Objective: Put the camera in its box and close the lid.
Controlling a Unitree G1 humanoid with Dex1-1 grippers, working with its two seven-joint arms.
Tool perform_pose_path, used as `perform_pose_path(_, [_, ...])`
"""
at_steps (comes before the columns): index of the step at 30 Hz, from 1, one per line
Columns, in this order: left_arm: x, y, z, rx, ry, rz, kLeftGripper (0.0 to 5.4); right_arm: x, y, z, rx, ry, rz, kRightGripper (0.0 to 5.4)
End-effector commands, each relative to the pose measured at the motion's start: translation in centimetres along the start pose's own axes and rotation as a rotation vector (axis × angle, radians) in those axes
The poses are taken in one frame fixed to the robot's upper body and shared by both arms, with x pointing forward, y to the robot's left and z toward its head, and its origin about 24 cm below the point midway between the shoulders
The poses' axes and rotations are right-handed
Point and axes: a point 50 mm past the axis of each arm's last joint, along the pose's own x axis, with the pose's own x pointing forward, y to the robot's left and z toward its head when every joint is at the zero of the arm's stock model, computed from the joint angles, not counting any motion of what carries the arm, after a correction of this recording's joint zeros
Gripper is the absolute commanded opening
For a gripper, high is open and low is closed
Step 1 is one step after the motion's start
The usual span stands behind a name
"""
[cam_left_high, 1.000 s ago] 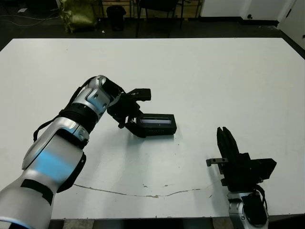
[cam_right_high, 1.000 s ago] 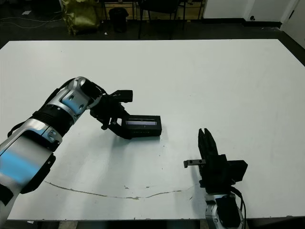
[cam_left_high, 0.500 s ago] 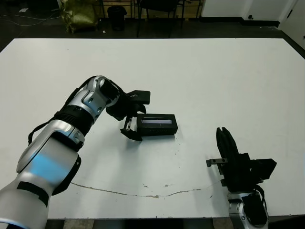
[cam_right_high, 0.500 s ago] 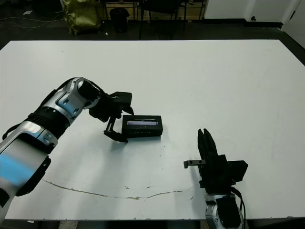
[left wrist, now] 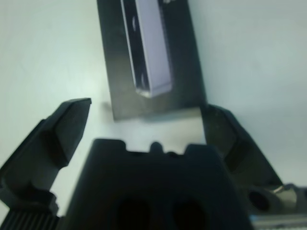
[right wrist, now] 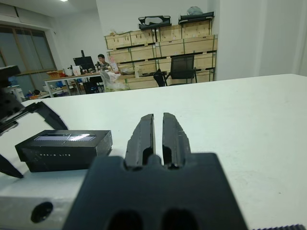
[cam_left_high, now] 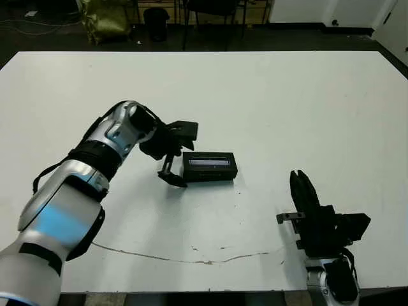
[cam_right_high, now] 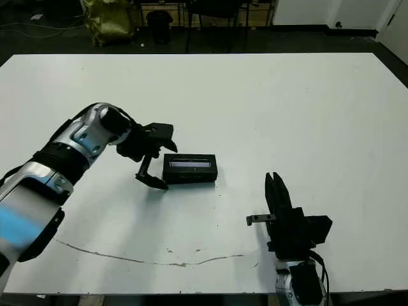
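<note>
Left end effector [cam_left_high: 176,155] backed off lid [cam_left_high: 210,166] | white table [cam_left_high: 287,108] scuffed

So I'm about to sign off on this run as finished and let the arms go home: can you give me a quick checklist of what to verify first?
1. Lid on the box: ok, it sits square on top, grey strip up, no gap showing.
2. Camera inside: cannot tell, the closed box hides its contents; no camera lies loose on the table.
3. Left gripper released: ok, fingers spread at the box's end, holding nothing.
4. Left fingers clear of the box: cannot tell, the tips sit very close to its end.
5. Right gripper out of the way: ok, shut and empty, well apart from the box near the table's front edge.
</note>
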Motion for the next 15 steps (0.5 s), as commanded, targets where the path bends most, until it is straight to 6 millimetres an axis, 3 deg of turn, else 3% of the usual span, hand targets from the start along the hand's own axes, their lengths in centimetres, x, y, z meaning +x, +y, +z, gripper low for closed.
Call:
perform_pose_path(1, [0.2, -1.2, -2.5, -0.069, 0.047, -0.055, 5.39, -0.2, -0.2, -0.4, -0.001, 0.032, -0.004, 0.0])
perform_pose_path(10, [-1.7, -2.6, -4.6, -0.045, 0.111, -0.153, 5.39, -0.2, -0.2, -0.4, -0.012, 0.025, -0.001, 0.0])
perform_pose_path(15, [-3.7, -2.8, -5.9, -0.029, 0.167, -0.108, 5.39, -0.1, -0.3, -0.4, -0.008, 0.025, 0.001, 0.0])
